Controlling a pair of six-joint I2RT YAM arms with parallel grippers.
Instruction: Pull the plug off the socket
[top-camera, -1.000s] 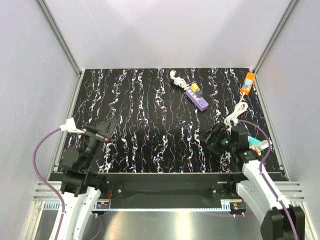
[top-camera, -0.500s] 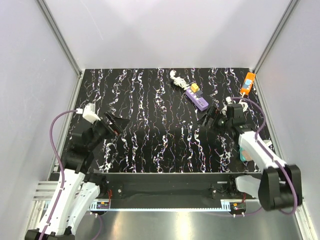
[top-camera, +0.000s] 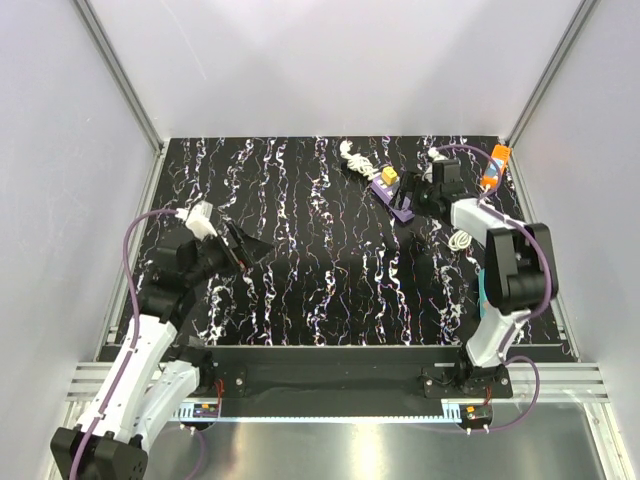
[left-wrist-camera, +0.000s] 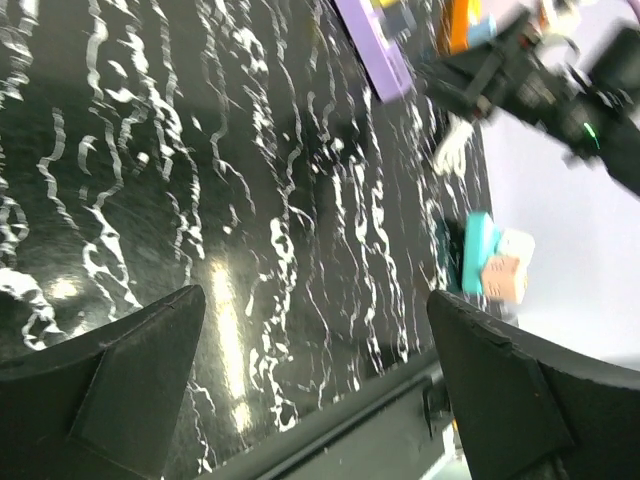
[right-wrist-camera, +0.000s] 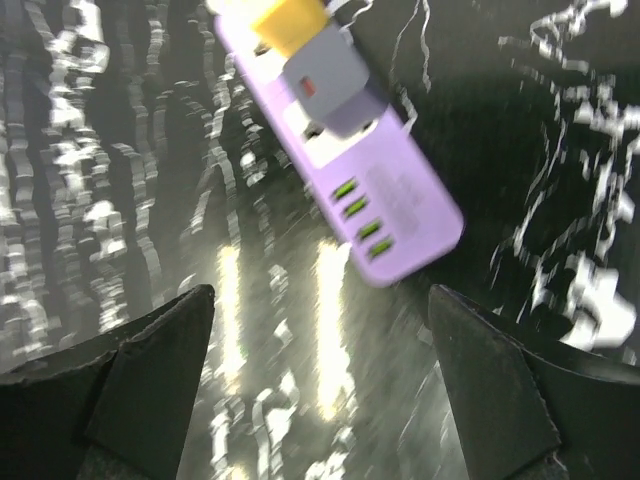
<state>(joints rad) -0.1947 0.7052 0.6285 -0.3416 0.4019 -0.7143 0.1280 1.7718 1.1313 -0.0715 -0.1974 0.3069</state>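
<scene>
My left arm (top-camera: 150, 340), at seven o'clock in the overhead view, has smooth white plastic shells between matte black joint housings. A thick purple cable (top-camera: 128, 262) arches off its nine o'clock side to a white wrist connector (top-camera: 203, 219). My right arm (top-camera: 515, 268), at three o'clock, is the same white and black with a second purple cable (top-camera: 462, 148), and my left gripper (left-wrist-camera: 315, 293) and right gripper (right-wrist-camera: 320, 292) both carry flat matte black wedge fingers (left-wrist-camera: 120, 390).

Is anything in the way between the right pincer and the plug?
Nothing visible is. In the right wrist view, the open right pincer points at the grey plug sitting in the purple socket strip, with only the strip's near end before it.
</scene>
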